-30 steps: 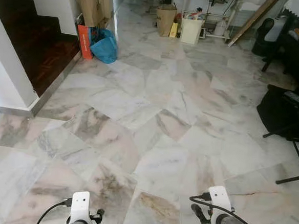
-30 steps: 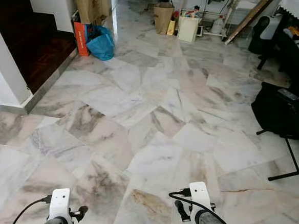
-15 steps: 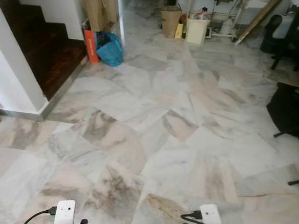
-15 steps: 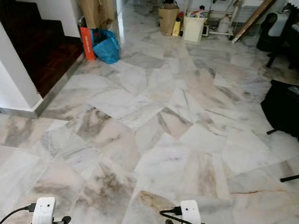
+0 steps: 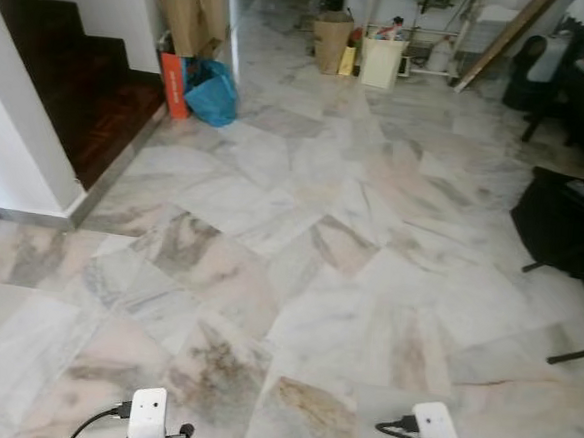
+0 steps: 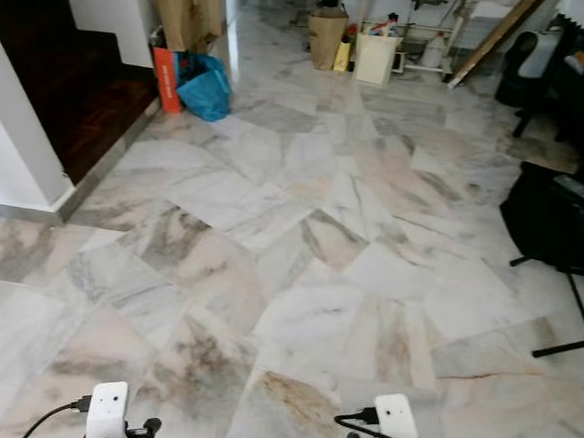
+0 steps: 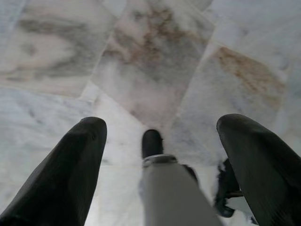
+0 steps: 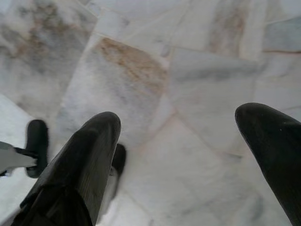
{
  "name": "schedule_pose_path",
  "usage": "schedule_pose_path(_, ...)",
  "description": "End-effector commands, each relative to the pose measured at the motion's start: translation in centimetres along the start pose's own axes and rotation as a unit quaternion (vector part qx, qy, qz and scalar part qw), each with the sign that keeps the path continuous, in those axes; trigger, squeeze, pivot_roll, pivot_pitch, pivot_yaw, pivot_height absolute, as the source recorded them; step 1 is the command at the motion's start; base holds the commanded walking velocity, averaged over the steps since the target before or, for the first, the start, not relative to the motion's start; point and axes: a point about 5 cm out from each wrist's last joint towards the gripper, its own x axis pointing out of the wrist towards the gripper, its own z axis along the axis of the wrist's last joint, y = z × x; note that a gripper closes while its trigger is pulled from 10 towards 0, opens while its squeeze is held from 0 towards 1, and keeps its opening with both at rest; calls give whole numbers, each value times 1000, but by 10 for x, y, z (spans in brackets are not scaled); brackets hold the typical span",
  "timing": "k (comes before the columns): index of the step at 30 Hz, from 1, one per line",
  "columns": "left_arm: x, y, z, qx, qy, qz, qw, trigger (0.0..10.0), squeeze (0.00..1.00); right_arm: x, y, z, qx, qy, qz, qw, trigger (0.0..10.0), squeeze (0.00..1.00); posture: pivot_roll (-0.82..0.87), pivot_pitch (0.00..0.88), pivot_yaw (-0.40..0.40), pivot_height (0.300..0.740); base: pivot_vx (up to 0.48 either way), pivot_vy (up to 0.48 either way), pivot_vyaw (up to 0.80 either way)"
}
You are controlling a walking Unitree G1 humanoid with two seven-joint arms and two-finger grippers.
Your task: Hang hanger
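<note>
Your left gripper [image 7: 160, 136] and right gripper [image 8: 176, 141] both hang low over the marble floor [image 5: 301, 230], fingers spread, nothing between them. Location of the hanger cannot be told. A blue bag [image 5: 213, 91] lies by the stairs [image 5: 75, 94].

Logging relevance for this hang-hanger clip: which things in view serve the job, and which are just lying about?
Job:
left gripper, open, holding nothing
right gripper, open, holding nothing

Lying about:
blue bag
orange box
brown paper bags
white bin
wooden stairs
black stand
marble floor
</note>
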Motion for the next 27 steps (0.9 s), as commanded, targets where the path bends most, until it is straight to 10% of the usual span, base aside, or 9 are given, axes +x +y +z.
schedule_pose_path(1, 0, -2, -1, -2, 4, 0, 1000, 10000, 0, -1, -3, 1, -5, 1, 1, 1000, 10000, 0, -93, 0, -51, 740, 0, 0, 0)
schedule_pose_path(11, -1, -2, -6, 24, 8, -11, 1000, 10000, 0, -5, -13, -9, 14, 14, -14, 1000, 10000, 0, -92, 0, -7, 740, 0, 0, 0)
schedule_pose_path(27, 0, 30, 4, 60, 3, 14, 998, 10000, 0, 1, 29, -23, 21, 24, 22, 999, 10000, 0, -136, 0, 36, 740, 0, 0, 0)
